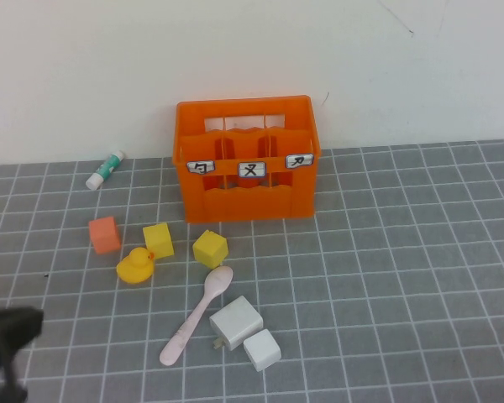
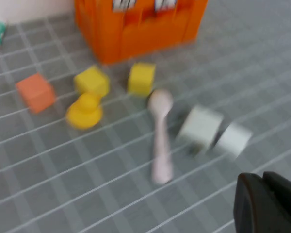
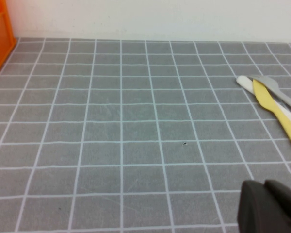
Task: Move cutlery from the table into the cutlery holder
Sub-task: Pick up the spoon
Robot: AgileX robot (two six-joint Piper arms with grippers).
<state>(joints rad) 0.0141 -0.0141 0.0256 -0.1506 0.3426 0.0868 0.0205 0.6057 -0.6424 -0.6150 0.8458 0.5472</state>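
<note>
The table [image 1: 420,252], a grey surface gridded with thin white lines, fills most of the high view and meets a pale wall at the far edge. At about 12 o'clock on it stands the cutlery holder [image 1: 248,159], a bright orange slotted crate with three small white labels across its front.

From the crate, two white blocks lie toward 6 o'clock – the larger white block [image 1: 236,322] touching the smaller white block [image 1: 262,349]. Just beside them, on their 9 o'clock side, the spoon [image 1: 196,315] lies flat on the table, its bowl pointing toward the crate and its handle running away to about 7 o'clock.

Near the bowl sits a yellow cube [image 1: 210,248]; a second yellow cube [image 1: 158,240], a yellow duck [image 1: 135,266] and a small orange cube [image 1: 104,234] follow toward 9 o'clock. A white-and-green tube [image 1: 106,170] lies by the wall at 10 o'clock.

The left gripper [image 1: 8,336] is a dark shape at the 8 o'clock corner, well apart from the spoon – its pincer is closed, holding nothing. The right gripper [image 3: 271,208] appears only in its own wrist view, over bare table near a yellow utensil [image 3: 276,111] and a grey utensil [image 3: 279,91]; it is closed on nothing too.
</note>
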